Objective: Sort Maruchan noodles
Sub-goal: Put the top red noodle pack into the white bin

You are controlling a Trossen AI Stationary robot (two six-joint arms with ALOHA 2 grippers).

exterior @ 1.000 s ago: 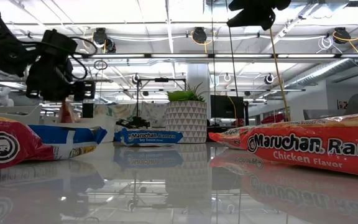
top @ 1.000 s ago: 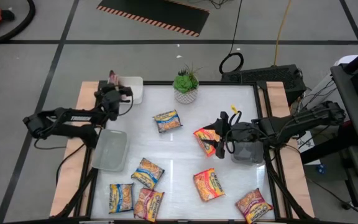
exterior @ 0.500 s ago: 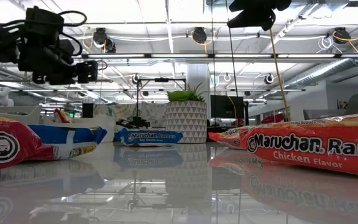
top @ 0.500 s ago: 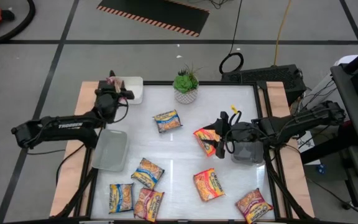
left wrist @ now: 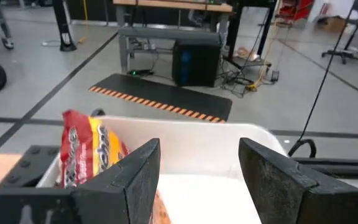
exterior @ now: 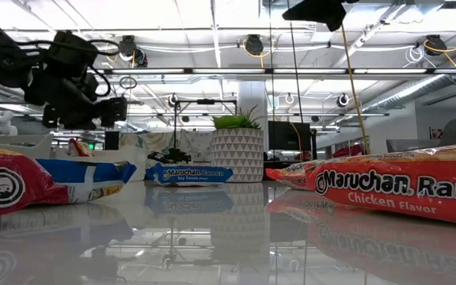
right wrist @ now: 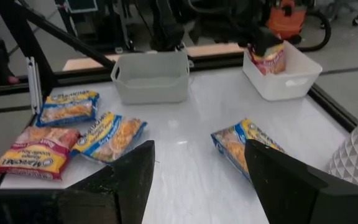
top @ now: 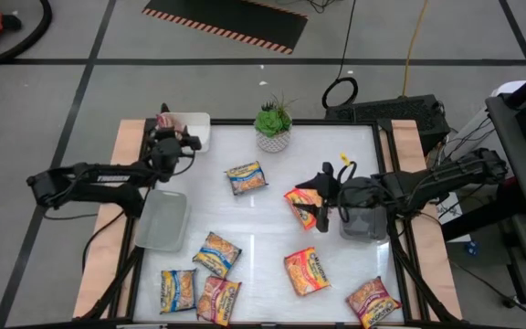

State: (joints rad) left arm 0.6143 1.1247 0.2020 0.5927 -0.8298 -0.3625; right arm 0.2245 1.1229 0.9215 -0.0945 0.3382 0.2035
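White tabletop from above: left gripper (top: 179, 143) hangs open by the white tray (top: 195, 131), red packet (top: 165, 119) inside; right gripper (top: 321, 203) sits open over an orange packet (top: 299, 205). Low down, a blue packet (exterior: 188, 173) lies near the planter (exterior: 238, 153). Left wrist shows the red packet standing in the tray. Right wrist shows more packets by the grey tray (right wrist: 151, 77).

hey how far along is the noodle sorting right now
Just begun. One dark red packet already stands in the white tray, and the left gripper hangs open by that tray. The right gripper is open over an orange-red packet, holding nothing. The grey tray looks empty, and seven packets remain on the table.
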